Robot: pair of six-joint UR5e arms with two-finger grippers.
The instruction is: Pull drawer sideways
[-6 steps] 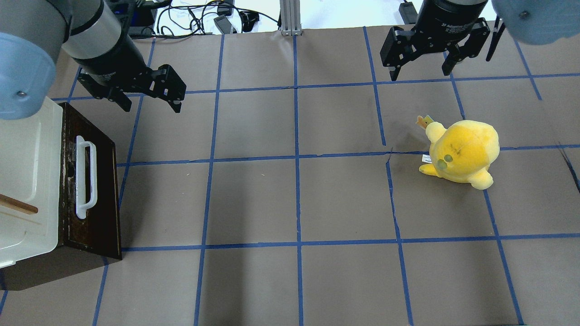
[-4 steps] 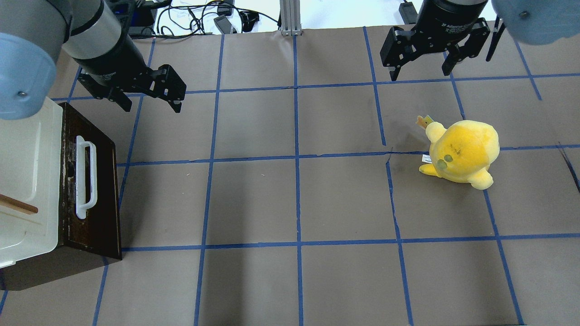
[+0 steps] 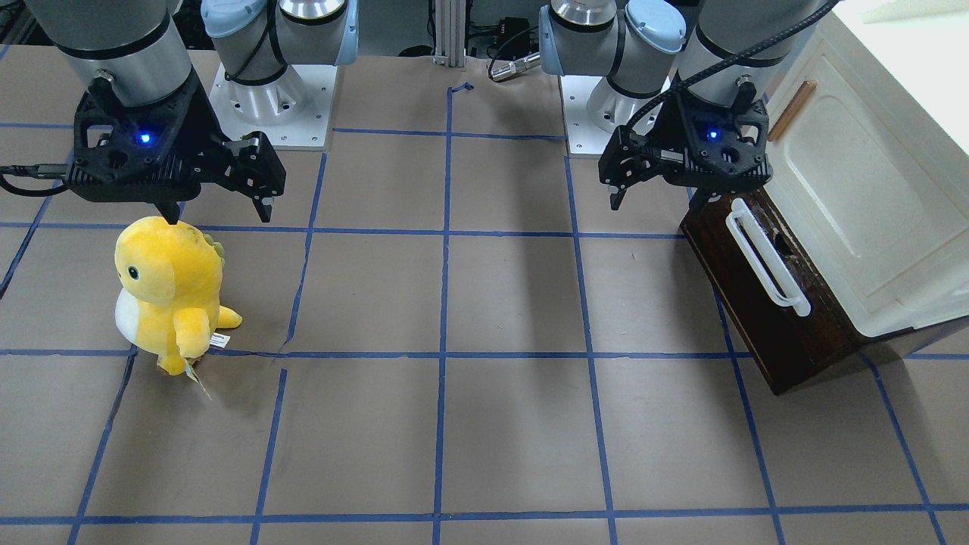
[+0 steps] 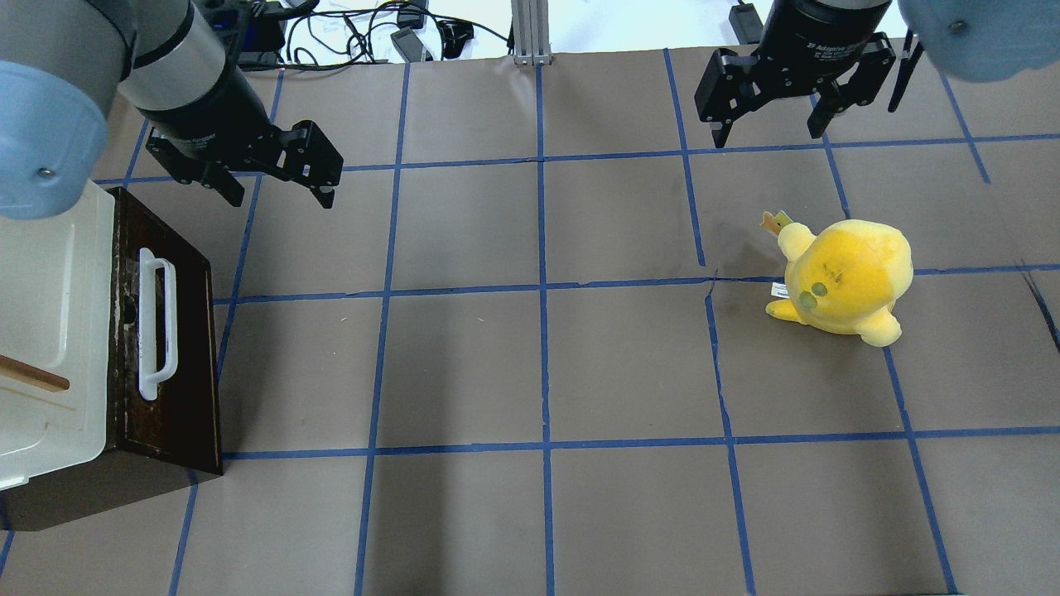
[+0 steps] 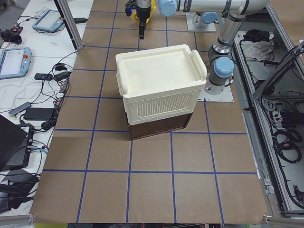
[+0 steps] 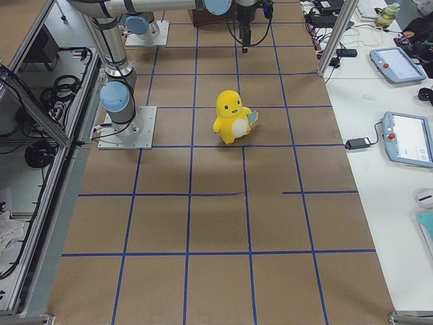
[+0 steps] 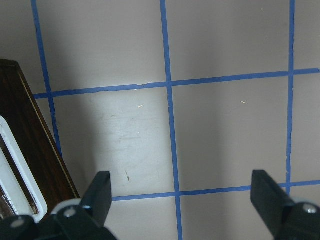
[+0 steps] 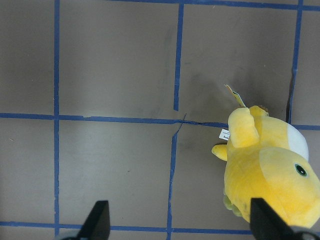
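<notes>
The dark brown drawer (image 4: 178,348) sits at the table's left under the cream cabinet (image 4: 50,331), with its white bar handle (image 4: 157,327) facing the table's middle. Its pale interior does not show. It also shows in the front view (image 3: 757,303) and at the left edge of the left wrist view (image 7: 30,145). My left gripper (image 4: 281,197) is open and empty. It hangs above the table just beyond the drawer's far corner, not touching it. It also shows in the front view (image 3: 657,204). My right gripper (image 4: 768,136) is open and empty at the far right.
A yellow plush toy (image 4: 845,281) stands on the right half of the table, below the right gripper, and shows in the right wrist view (image 8: 270,170). Blue tape lines grid the brown table cover. Cables lie beyond the far edge.
My left gripper has barely moved. The drawer, the plush toy and the right gripper have not moved.
</notes>
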